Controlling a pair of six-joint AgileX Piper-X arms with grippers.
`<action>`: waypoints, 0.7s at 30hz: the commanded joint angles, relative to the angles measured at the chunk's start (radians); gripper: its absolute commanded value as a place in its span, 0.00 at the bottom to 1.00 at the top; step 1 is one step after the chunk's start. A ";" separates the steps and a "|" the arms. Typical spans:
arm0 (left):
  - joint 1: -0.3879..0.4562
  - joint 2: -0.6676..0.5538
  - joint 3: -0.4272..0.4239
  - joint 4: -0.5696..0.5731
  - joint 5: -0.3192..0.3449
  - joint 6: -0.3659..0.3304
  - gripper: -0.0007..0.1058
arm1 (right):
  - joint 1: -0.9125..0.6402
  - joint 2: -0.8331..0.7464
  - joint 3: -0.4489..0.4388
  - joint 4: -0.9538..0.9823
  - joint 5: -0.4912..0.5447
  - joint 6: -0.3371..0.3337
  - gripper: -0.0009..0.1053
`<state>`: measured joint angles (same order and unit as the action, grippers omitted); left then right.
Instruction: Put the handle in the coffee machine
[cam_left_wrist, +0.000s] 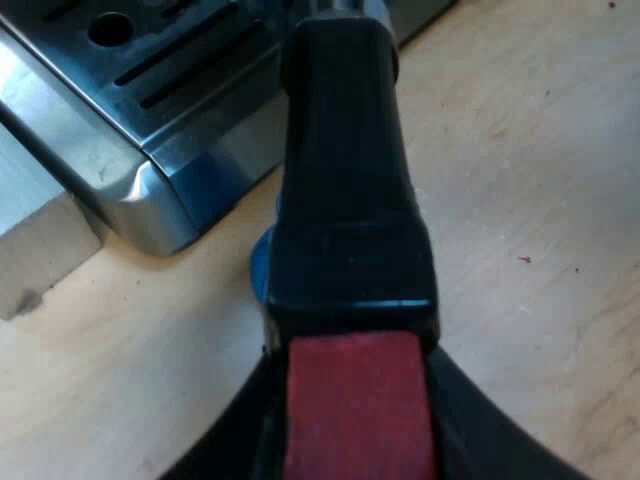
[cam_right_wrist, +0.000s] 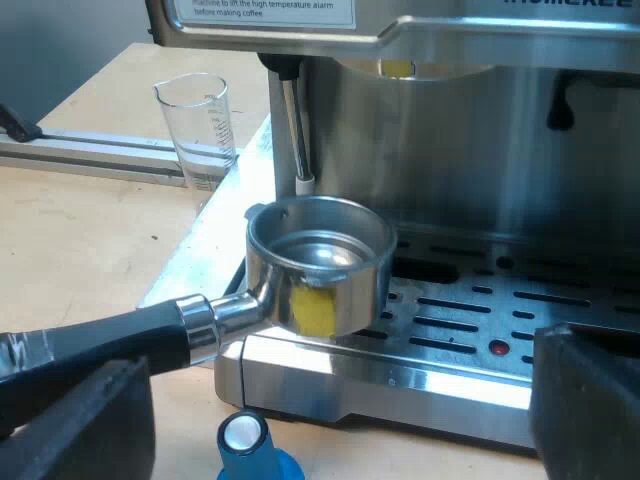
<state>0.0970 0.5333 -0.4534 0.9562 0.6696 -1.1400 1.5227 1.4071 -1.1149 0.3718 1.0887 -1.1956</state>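
Wooden tabletop (cam_left_wrist: 520, 150) is lying below, left gripper (cam_left_wrist: 360, 430) is clamping the handle (cam_left_wrist: 345, 200) by its red end between its jaws; right gripper (cam_right_wrist: 335, 400) is holding its 2 fingers (cam_right_wrist: 70, 420) apart.

- The holder (cam_right_wrist: 320, 262) is held over the drip tray (cam_right_wrist: 465, 330) of the espresso machine (cam_right_wrist: 470, 170).
- The tamper (cam_right_wrist: 243, 442) is stood before the tray.
- The measuring glass (cam_right_wrist: 198, 125) is set beside the machine.
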 joint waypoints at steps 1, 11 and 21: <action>0.012 0.013 -0.018 -0.044 0.065 0.057 0.01 | -0.004 0.001 -0.007 0.000 0.004 -0.012 0.73; 0.011 0.157 -0.036 -0.135 0.156 0.087 0.01 | 0.006 0.001 -0.007 0.010 -0.075 -0.012 0.73; 0.011 0.329 -0.193 -0.079 0.174 0.258 0.01 | 0.006 0.001 -0.007 0.015 -0.034 -0.012 0.73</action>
<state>0.1088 0.8689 -0.6323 0.8859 0.7856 -0.9040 1.5275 1.4071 -1.1149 0.3838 1.0349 -1.1956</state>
